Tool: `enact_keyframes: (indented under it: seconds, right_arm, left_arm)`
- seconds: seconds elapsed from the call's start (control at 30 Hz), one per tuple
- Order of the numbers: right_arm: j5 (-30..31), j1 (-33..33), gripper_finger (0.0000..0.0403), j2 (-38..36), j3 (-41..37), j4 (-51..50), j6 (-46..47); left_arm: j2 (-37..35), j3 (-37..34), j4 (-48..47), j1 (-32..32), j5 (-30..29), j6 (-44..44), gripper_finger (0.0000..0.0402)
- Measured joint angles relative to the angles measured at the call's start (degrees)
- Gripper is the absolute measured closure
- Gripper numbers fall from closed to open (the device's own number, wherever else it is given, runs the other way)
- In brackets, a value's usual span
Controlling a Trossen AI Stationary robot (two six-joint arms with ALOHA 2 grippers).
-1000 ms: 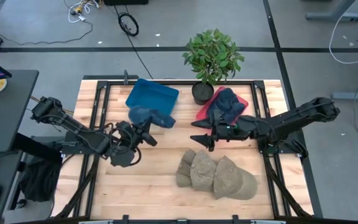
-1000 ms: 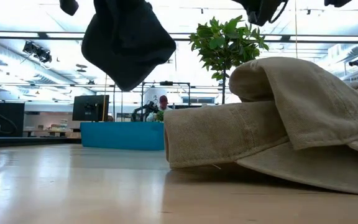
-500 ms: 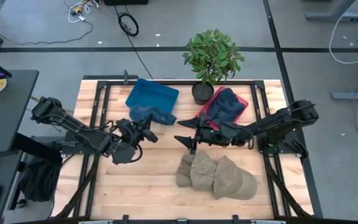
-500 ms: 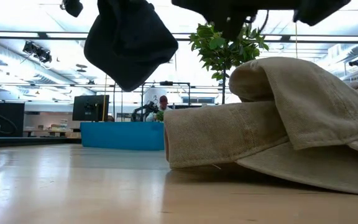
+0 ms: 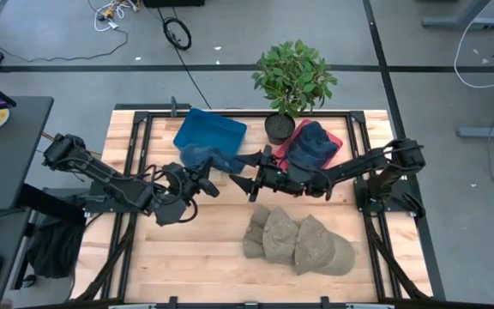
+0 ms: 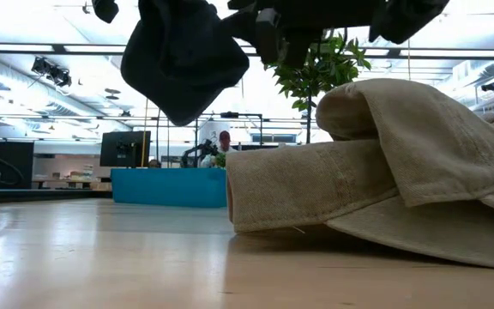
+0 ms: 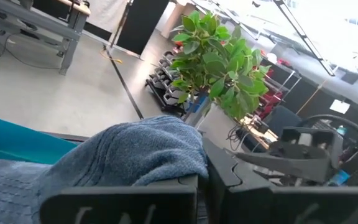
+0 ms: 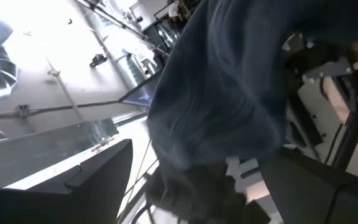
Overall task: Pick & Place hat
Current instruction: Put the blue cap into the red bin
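Your left gripper's (image 5: 206,183) fingers are clenched on a dark blue hat (image 5: 209,160), and the hat hangs from them above the desk (image 5: 204,249), clear of the wood in the low view, just in front of the blue bin (image 5: 210,133). From the left wrist you see the knit blue cloth (image 7: 123,155) bunched right over the fingers. Your right gripper (image 5: 240,177) has its fingers spread wide and holds nothing; it reaches across the middle of the desk, with its tips just beside the hanging hat on the side facing the red tray (image 5: 331,142). The right wrist view shows the dark hat (image 8: 229,93) close ahead between its two fingers, though you cannot tell from it whether they touch the cloth. A second dark blue hat (image 5: 312,146) lies on the red tray, next to the potted plant (image 5: 292,79) at the far edge. Three tan hats (image 5: 298,243) lie overlapping on the near part of the desk, below the right arm; in the low view they fill the right foreground (image 6: 376,172). A person (image 6: 225,142) shows far off in the room behind the desk.
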Motion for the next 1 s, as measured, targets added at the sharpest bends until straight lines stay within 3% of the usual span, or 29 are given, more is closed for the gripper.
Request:
enact_keyframes:
  seconds: [0.33, 0.57, 0.8, 1.0]
  right_arm:
    - [0.0, -1.1, 0.0062, 1.0, 2.9, -4.2, -1.4]
    - [0.1, -2.0, 0.0094, 1.0, 2.9, -4.5, -1.5]
    - [0.2, -2.2, 0.0166, 1.0, 2.9, -4.7, -3.2]
    - [0.6, -2.3, 0.0280, 1.0, 2.9, -5.5, -5.5]
  left_arm:
    - [0.0, 0.0, 1.5, 0.0, 2.6, 3.2, 0.0399]
    - [0.0, 0.0, 1.7, 0.0, 4.8, 4.6, 0.0399]
    - [0.0, 0.0, 1.6, 0.0, 7.5, 5.8, 0.0399]
    - [0.0, 0.0, 1.6, 0.0, 9.1, 8.8, 0.0399]
